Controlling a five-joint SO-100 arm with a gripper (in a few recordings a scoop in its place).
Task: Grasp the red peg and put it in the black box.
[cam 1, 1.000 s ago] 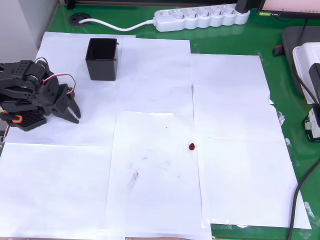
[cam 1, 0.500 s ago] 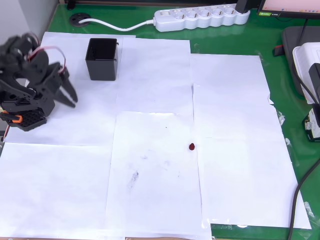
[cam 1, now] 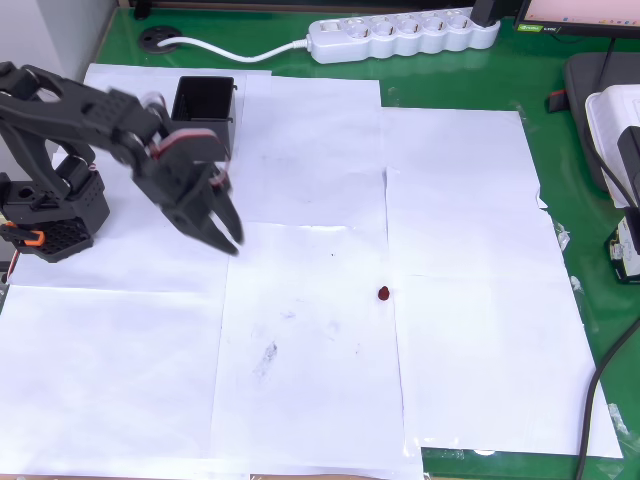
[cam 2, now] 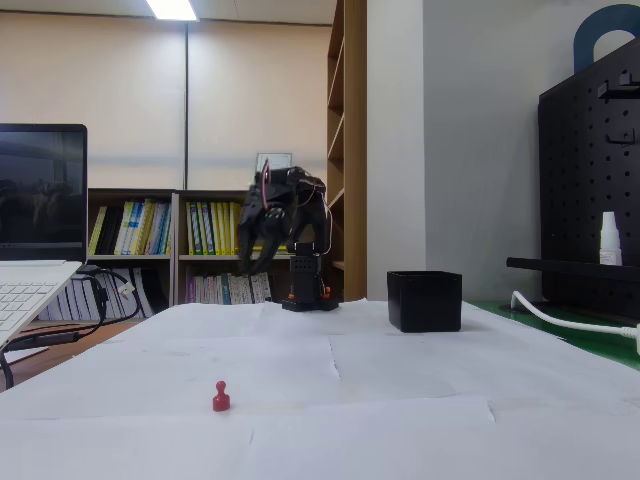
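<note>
Task at approach stage; nothing grasped yet. Red peg (cam 1: 384, 293) stands untouched on the paper-covered counter (cam 1: 480, 200), well apart from the black box (cam 1: 205, 117), down and right of it in the overhead view. Gripper (cam 1: 226, 236) hangs in the air just below the box, empty; cannot tell whether the jaws are parted. Remaining: 1 grasp, 1 carry, 1 drop into box.

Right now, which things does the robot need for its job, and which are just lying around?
Needed:
- tiny dark red peg
- small square black plastic box
- black robot hand

Lying around:
- white power strip
- white paper sheets
- open white laptop
</note>
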